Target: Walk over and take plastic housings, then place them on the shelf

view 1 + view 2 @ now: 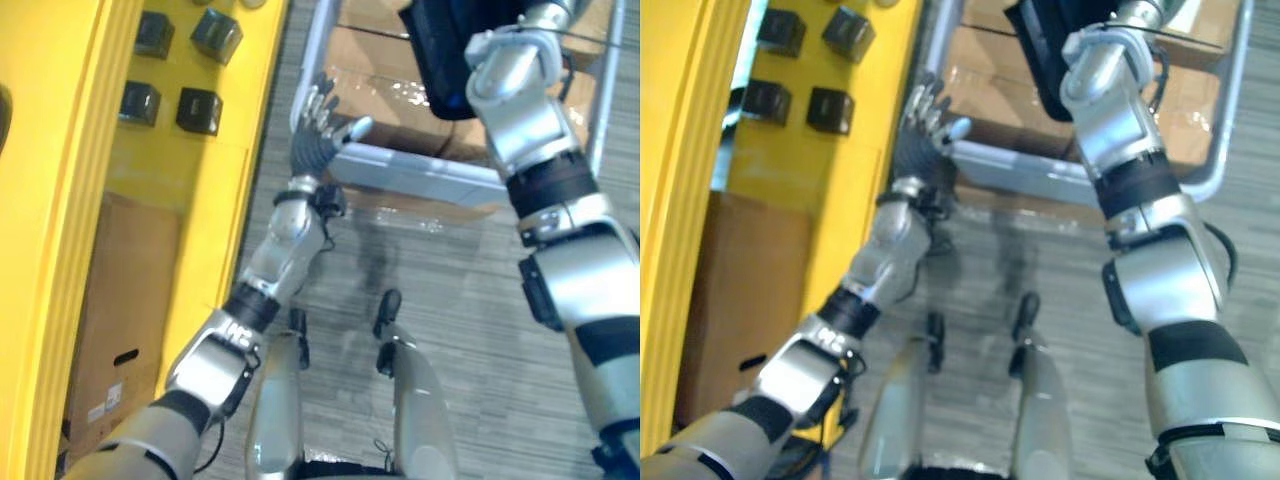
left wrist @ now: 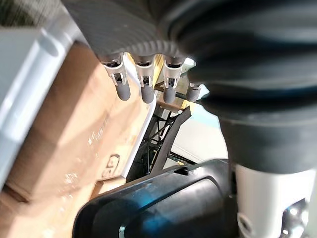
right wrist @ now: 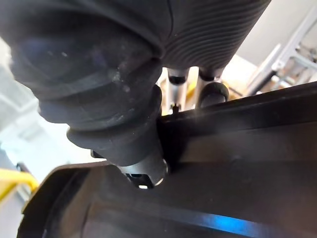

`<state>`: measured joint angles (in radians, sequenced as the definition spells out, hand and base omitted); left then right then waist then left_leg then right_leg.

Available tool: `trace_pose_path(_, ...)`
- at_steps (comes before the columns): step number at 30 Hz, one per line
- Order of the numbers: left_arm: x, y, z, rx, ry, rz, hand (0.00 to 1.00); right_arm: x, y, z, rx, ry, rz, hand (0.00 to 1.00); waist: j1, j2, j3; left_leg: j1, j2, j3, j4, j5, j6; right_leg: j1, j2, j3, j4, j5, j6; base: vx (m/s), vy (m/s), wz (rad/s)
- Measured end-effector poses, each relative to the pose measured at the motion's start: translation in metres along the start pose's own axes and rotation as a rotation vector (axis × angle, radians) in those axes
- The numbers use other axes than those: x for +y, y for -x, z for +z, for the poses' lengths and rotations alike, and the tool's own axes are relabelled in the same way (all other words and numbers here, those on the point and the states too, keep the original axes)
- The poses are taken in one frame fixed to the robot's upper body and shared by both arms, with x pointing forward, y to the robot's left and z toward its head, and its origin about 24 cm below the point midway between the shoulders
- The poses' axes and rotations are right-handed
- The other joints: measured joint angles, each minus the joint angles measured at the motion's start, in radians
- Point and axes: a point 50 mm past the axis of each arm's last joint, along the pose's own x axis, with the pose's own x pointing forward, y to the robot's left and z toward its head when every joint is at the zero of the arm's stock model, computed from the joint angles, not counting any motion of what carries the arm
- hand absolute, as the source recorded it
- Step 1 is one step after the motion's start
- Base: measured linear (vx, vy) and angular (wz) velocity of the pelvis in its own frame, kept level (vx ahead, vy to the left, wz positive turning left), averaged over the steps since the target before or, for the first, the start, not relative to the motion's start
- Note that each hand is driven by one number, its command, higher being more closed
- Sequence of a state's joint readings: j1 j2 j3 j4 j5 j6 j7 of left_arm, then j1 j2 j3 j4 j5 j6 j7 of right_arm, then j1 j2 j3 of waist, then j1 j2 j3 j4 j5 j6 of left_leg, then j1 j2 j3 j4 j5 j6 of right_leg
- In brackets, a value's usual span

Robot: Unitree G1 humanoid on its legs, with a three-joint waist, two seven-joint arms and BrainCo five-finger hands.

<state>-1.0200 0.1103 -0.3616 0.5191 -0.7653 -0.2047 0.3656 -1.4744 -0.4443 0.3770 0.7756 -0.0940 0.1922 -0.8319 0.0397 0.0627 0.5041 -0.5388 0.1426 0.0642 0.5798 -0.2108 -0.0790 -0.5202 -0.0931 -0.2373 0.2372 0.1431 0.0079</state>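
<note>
Along the left side of the frame runs the yellow shelf (image 1: 70,200), the largest thing in sight and, by my reading, where the load is bound. The robot stands close beside it, which would put its flat face within reach of the arms. At the upper middle and right stands a grey-framed cart (image 1: 420,178) carrying taped cardboard cartons (image 1: 370,60), probably the place the parts are drawn from. At the lower left a brown cardboard box (image 1: 120,310) sits below the shelf, out of the way of both arms.

Next in size is the black plastic housing (image 1: 438,60), raised at the top of the frame above the cart. It is carried high and out in front, likely so that it clears the cart's rail on the way across to the shelf. Four small dark blocks (image 1: 198,110) sit in two pairs on the yellow surface at the upper left, with bare yellow around them where a housing could go.

The right hand (image 3: 214,93) is grasping the housing, its fingers hooked over the part's edge so the weight hangs from them. The left hand (image 1: 320,125) is released, fingers spread and holding nothing, just beside the cart's near rail at the upper middle, free to steady the part if needed
</note>
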Motion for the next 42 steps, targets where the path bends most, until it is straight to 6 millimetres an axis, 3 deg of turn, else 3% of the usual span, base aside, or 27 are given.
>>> trace_pose_path(2, -0.005, -0.006, 0.003, 0.029, 0.044, 0.024, 0.0, 0.001, 0.0, 0.013, -0.052, -0.035, -0.004, 1.0, -0.004, -0.022, -0.002, 0.01, 0.009, 0.016, -0.005, -0.003, -0.001, 0.002, 0.01, 0.013, -0.01, 0.006, -0.006, -0.02, -0.018, -0.21)
trace_pose_path(8, 0.001, -0.011, -0.012, 0.2, 0.183, 0.152, 0.0, 0.005, 0.006, 0.039, -0.137, -0.12, 0.002, 1.0, -0.022, -0.024, -0.002, 0.043, 0.017, 0.034, -0.016, -0.006, -0.003, 0.035, 0.022, 0.027, -0.04, 0.022, -0.004, 0.0, -0.008, -0.07)
trace_pose_path(14, 0.005, -0.016, -0.009, 0.218, 0.207, 0.224, 0.0, 0.011, 0.011, 0.043, -0.166, -0.113, 0.021, 1.0, -0.024, -0.024, -0.002, 0.051, 0.018, 0.041, -0.019, -0.006, -0.003, 0.043, 0.027, 0.036, -0.056, 0.033, -0.004, 0.01, -0.003, -0.03)
trace_pose_path(21, -0.004, -0.018, 0.002, 0.105, 0.164, 0.214, 0.0, 0.011, 0.013, 0.047, -0.19, -0.146, 0.01, 1.0, -0.024, -0.026, -0.002, 0.086, 0.014, 0.047, -0.047, -0.005, -0.003, 0.091, 0.03, 0.041, -0.111, 0.053, 0.001, 0.0, 0.0, 0.0)
trace_pose_path(24, -0.005, -0.019, 0.006, 0.059, 0.187, 0.206, 0.0, 0.012, 0.014, 0.043, -0.182, -0.141, 0.015, 1.0, -0.025, -0.025, -0.002, 0.087, 0.014, 0.048, -0.05, -0.005, -0.003, 0.093, 0.031, 0.041, -0.117, 0.055, 0.001, 0.01, 0.001, 0.0)
trace_pose_path(29, -0.014, -0.017, 0.01, -0.018, 0.212, 0.177, 0.0, 0.02, 0.029, 0.018, -0.136, -0.112, 0.059, 1.0, -0.026, -0.025, -0.002, 0.121, 0.007, 0.051, -0.068, -0.005, -0.002, 0.121, 0.028, 0.046, -0.129, 0.057, 0.002, 0.05, 0.013, 0.01)
trace_pose_path(42, -0.012, -0.009, -0.006, 0.017, 0.167, 0.168, 0.0, 0.032, 0.046, 0.017, -0.173, -0.149, 0.117, 1.0, -0.029, -0.026, -0.002, 0.158, 0.001, 0.053, -0.081, -0.005, -0.001, 0.157, 0.028, 0.049, -0.142, 0.057, 0.004, 0.0, 0.0, 0.0)
